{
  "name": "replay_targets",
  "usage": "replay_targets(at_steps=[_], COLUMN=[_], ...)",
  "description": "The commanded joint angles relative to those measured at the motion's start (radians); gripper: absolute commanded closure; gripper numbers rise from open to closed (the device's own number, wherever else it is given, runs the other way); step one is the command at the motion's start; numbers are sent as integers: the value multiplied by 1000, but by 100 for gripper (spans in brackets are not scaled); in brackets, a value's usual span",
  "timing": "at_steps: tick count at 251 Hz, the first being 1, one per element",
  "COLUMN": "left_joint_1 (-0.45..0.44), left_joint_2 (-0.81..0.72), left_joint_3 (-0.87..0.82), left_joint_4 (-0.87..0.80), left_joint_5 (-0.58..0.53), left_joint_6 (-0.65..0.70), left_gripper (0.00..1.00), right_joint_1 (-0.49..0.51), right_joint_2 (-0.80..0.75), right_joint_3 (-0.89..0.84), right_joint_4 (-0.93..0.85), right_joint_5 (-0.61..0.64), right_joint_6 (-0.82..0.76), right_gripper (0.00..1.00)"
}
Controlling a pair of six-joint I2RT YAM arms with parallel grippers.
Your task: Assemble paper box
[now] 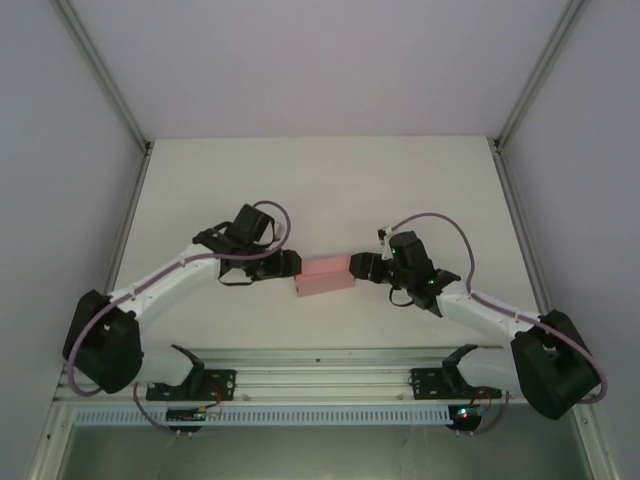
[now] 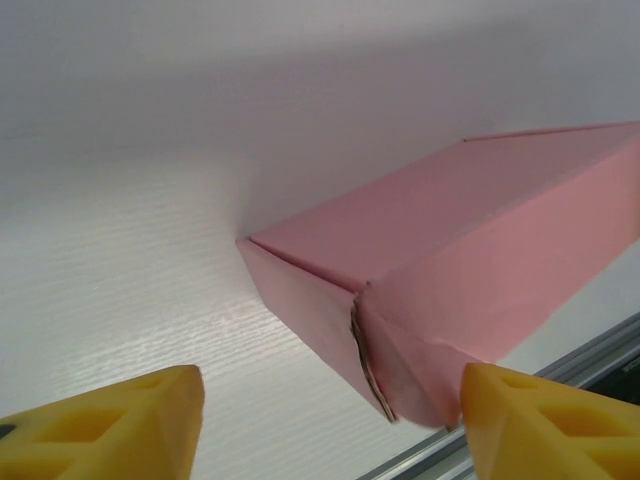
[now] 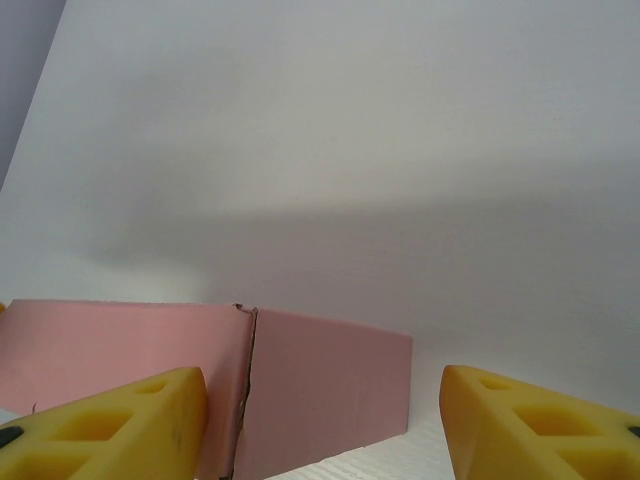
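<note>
Top external view: the small salmon-pink rectangular card box [image 1: 323,275] lies closed on the white counter [image 1: 300,190], between the left end effector [image 1: 291,264] and right end effector [image 1: 357,267], both open and gripping nothing. Assembly looks nearly done; one end seam [image 2: 357,345] gapes slightly.

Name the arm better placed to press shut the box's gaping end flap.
Left, likely: the left end effector sits at the paper box end where the flap seam gapes. The right end effector faces the opposite end.
</note>
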Motion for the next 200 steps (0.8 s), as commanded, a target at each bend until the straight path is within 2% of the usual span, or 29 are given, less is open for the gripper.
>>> replay_targets(at_steps=[1,18,48,88,109,132,164,200], left_joint_1=[30,50,55,62,62,63,61,62], left_joint_2=[30,43,25,31,48,66,81,38], left_joint_3=[-54,-106,-205,-319,-349,-384,-391,-392], left_joint_4=[66,118,207,363,430,504,494,482], left_joint_5=[57,114,158,219,245,259,243,218], left_joint_6=[-19,-46,-95,-143,-145,-139,-99,-89], left_gripper=[46,60,64,86,100,100,100,100], right_joint_1=[6,0,-29,-91,-107,-101,-97,-95], right_joint_2=[54,59,75,153,196,228,245,204], right_joint_3=[-55,-61,-78,-152,-187,-189,-188,-182], right_joint_4=[-216,-216,-180,57,183,241,235,210], right_joint_5=[26,22,-22,-212,-270,-270,-267,-240], right_joint_6=[-7,1,-12,-77,-97,-154,-178,-171], right_gripper=[37,37,39,48,53,60,72,77])
